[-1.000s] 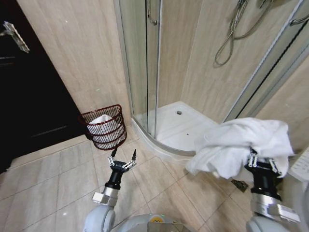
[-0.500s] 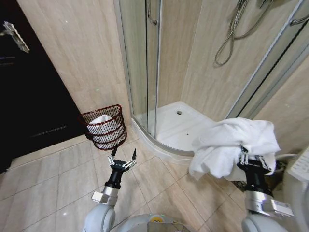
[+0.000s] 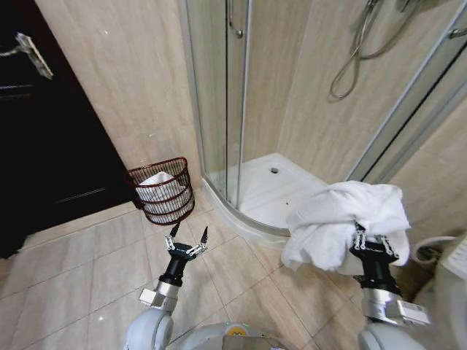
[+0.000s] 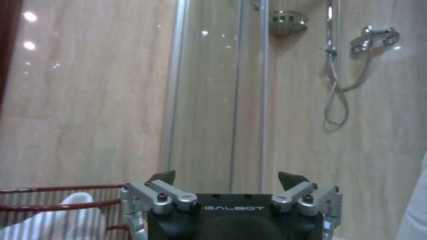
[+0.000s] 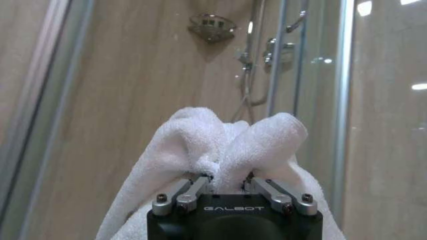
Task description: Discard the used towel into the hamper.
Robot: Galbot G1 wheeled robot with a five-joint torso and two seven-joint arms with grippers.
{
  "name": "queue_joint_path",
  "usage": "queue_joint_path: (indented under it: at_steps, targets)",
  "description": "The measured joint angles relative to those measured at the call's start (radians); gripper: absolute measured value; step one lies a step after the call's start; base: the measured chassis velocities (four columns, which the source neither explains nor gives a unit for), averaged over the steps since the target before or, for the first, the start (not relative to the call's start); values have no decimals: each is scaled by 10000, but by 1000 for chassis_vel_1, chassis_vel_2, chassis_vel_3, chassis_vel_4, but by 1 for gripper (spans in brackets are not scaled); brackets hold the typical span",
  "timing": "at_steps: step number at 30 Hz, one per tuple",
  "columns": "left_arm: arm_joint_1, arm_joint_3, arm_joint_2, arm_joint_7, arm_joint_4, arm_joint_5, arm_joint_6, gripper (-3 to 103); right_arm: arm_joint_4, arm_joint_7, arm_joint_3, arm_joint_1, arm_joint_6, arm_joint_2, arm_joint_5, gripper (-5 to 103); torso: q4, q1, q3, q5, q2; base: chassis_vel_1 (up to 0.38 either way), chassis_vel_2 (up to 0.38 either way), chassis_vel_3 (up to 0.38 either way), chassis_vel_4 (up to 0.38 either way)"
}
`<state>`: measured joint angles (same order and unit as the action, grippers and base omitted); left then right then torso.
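Note:
A crumpled white towel (image 3: 343,222) (image 5: 227,145) hangs from my right gripper (image 3: 371,242) (image 5: 228,176), which is shut on it at the right, in front of the shower tray. The hamper (image 3: 164,191), a dark reddish-brown wire basket with white cloth inside, stands on the floor by the wall at the left of the shower; its rim (image 4: 60,190) shows in the left wrist view. My left gripper (image 3: 187,239) (image 4: 227,177) is open and holds nothing, raised low in the middle, a short way in front of the hamper.
A glass shower enclosure (image 3: 222,95) with a white tray (image 3: 273,189) fills the corner ahead. A dark door (image 3: 44,124) stands at the left. The tiled floor (image 3: 87,270) is open between me and the hamper. A hose (image 3: 430,248) lies at the right.
The whole picture has shifted a little, so the camera has moved. My right gripper with the towel has come lower and slightly left. The left arm holds its pose.

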<state>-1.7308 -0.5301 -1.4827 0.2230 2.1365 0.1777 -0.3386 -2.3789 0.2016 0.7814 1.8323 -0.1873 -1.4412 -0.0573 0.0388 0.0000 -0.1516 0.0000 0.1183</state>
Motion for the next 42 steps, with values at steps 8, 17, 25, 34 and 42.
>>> queue_joint_path:
  at_steps: [8, 17, 25, 34, 42]
  targets:
    - [28, 100, -14, -42, -80, 13, -303, 100, -6, 15, -146, -13, 26, -12, 210, 19, 5, 0, 0, 0, 0, 64, 65, 64, 61]
    - [-10, 231, -36, -70, -16, 93, -463, 100, -46, 141, -601, -39, 52, -26, 661, 19, 0, 0, 0, 1, 0, 0, 0, 0, 0]
    - [-99, 169, -43, -75, -12, 158, -527, 100, -60, 196, -854, -16, 77, -101, 974, 19, 2, 0, 0, -2, 0, 58, 70, -58, -68]
    - [-142, 87, -56, -64, -11, 172, -620, 100, -47, 189, -1016, 7, 73, -166, 1069, 19, 0, 0, 0, 1, 0, 133, 133, -132, -137]
    - [-192, -49, -30, -35, -4, 237, -666, 100, -48, 189, -1259, 17, 64, -260, 1326, 19, 0, 0, 0, 1, 0, 162, 164, -116, -119]
